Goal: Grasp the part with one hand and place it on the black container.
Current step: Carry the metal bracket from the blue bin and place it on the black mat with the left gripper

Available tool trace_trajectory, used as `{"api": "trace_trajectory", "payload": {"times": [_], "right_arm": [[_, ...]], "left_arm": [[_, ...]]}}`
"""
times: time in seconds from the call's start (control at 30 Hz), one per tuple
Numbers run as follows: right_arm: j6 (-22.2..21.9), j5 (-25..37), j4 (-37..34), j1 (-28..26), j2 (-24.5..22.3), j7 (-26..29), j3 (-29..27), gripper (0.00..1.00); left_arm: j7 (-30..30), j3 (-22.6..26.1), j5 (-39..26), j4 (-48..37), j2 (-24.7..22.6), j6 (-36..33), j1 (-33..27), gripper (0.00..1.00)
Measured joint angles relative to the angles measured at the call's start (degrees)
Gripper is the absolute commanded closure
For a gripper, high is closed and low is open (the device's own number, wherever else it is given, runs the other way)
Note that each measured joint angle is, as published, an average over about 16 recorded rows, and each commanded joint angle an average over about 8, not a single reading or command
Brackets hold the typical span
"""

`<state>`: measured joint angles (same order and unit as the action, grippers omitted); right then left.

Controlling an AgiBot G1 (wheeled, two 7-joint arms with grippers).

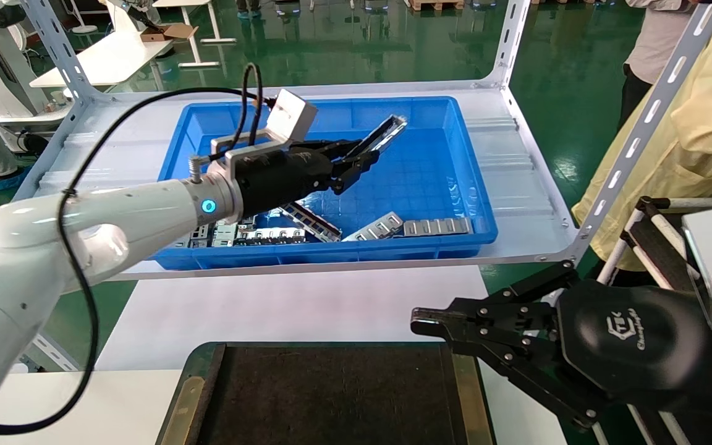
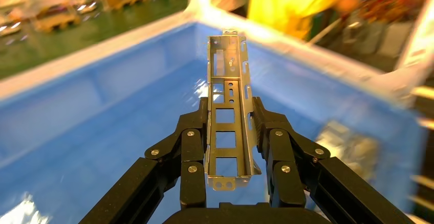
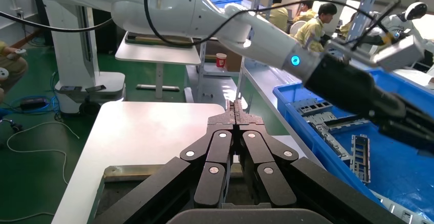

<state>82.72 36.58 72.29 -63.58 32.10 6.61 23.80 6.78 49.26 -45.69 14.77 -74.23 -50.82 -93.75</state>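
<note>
Black container (image 1: 331,395) nearest you, w/o part; left claw (image 1: 356,162) grips the part (image 1: 384,135) above blue bin (image 1: 455,185), right claw (image 1: 421,321) pinched empty—transfer and placement remain.

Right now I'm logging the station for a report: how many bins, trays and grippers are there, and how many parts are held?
Blue bin: 1
Black tray: 1
Grippers: 2, left gripper and right gripper
Metal part held: 1
Total: 5
</note>
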Motion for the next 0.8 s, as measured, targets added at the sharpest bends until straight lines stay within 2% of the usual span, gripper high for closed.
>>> {"api": "trace_trajectory", "payload": {"times": [0.23, 0.47, 0.63, 0.8], "right_arm": [[0.0, 0.0, 0.0, 0.0, 0.0, 0.0, 0.0, 1.00], [0.0, 0.0, 0.0, 0.0, 0.0, 0.0, 0.0, 1.00], [0.0, 0.0, 0.0, 0.0, 0.0, 0.0, 0.0, 1.00], [0.0, 0.0, 0.0, 0.0, 0.0, 0.0, 0.0, 1.00]], "left_arm": [[2.3, -1.3, 2.4, 0.9, 3.8, -12.2, 0.3, 1.00], [2.1, -1.6, 3.9, 5.9, 8.5, -21.4, 3.0, 1.00], [0.8, -1.2, 4.3, 12.5, 11.9, -24.0, 7.0, 1.00], [-1.3, -0.6, 4.3, 20.8, 15.1, -22.8, 12.5, 1.00]]}}
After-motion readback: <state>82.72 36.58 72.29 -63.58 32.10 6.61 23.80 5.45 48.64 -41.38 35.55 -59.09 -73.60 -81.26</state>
